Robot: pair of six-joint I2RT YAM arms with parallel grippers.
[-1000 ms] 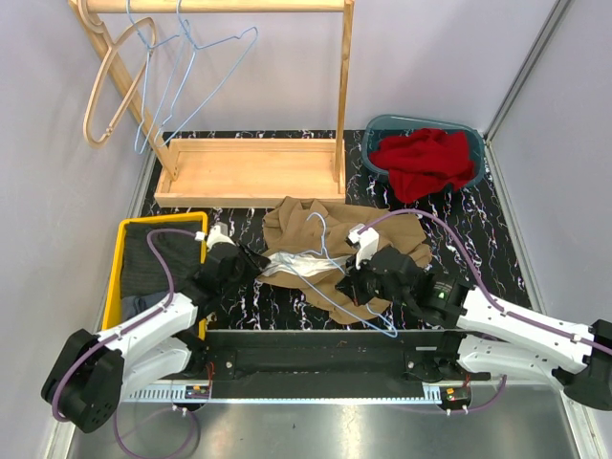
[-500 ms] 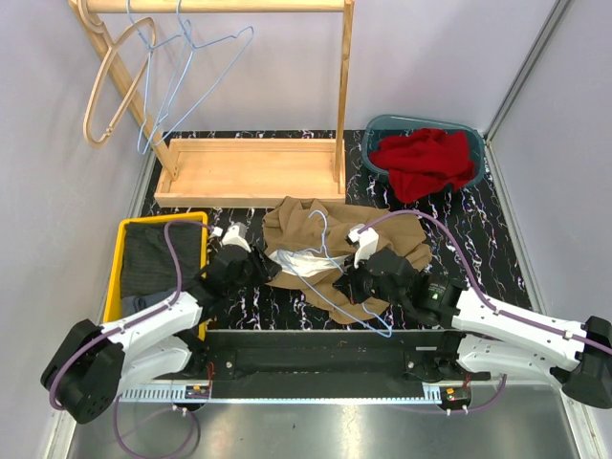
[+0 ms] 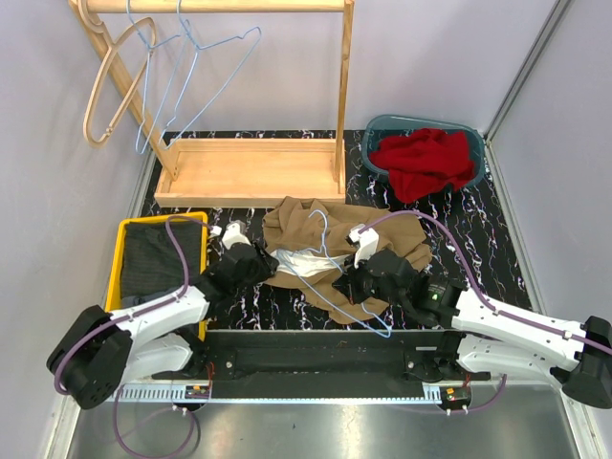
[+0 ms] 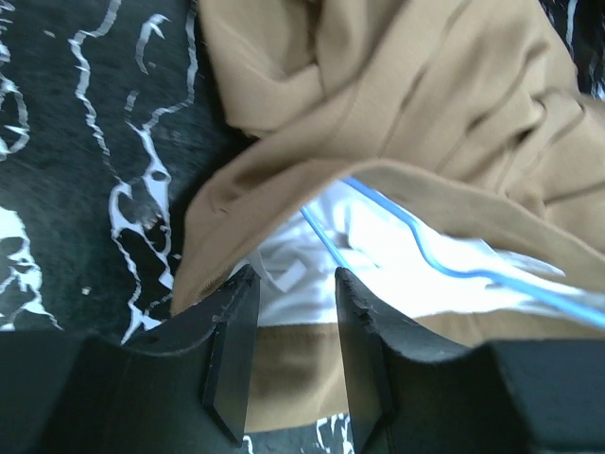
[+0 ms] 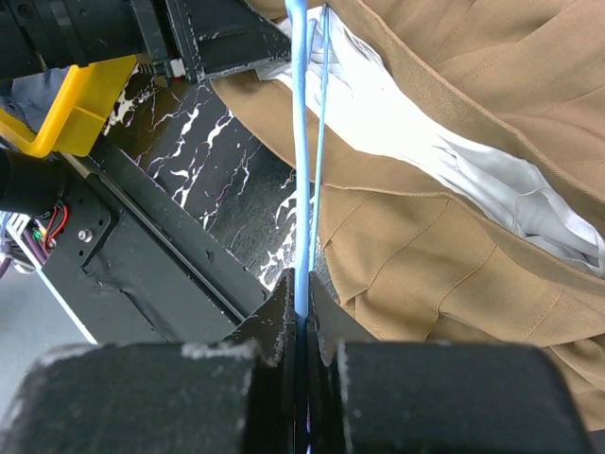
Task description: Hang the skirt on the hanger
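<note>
The tan skirt [image 3: 325, 228] with white lining lies crumpled mid-table. A blue wire hanger [image 3: 335, 296] rests across it, one arm reaching into the open waist. My right gripper [image 3: 350, 287] is shut on the hanger's wire at the skirt's near edge; in the right wrist view the wire [image 5: 302, 180] runs straight out from the pinched jaws [image 5: 301, 295] over the skirt [image 5: 492, 255]. My left gripper [image 3: 256, 264] is at the skirt's left edge. Its jaws [image 4: 295, 284] stand open, astride the tan hem and white lining [image 4: 397, 255], with the blue wire [image 4: 416, 236] just beyond.
A wooden rack [image 3: 249, 170] stands at the back with spare wire hangers [image 3: 191, 67] and a wooden hanger [image 3: 110, 86] on its bar. A teal basin with red cloth [image 3: 426, 158] sits back right. A yellow bin [image 3: 122, 251] of dark clothes is beside my left arm.
My left gripper has slid right up to the skirt's edge and its jaws have spread wider. The right gripper keeps its hold on the hanger, barely moved.
</note>
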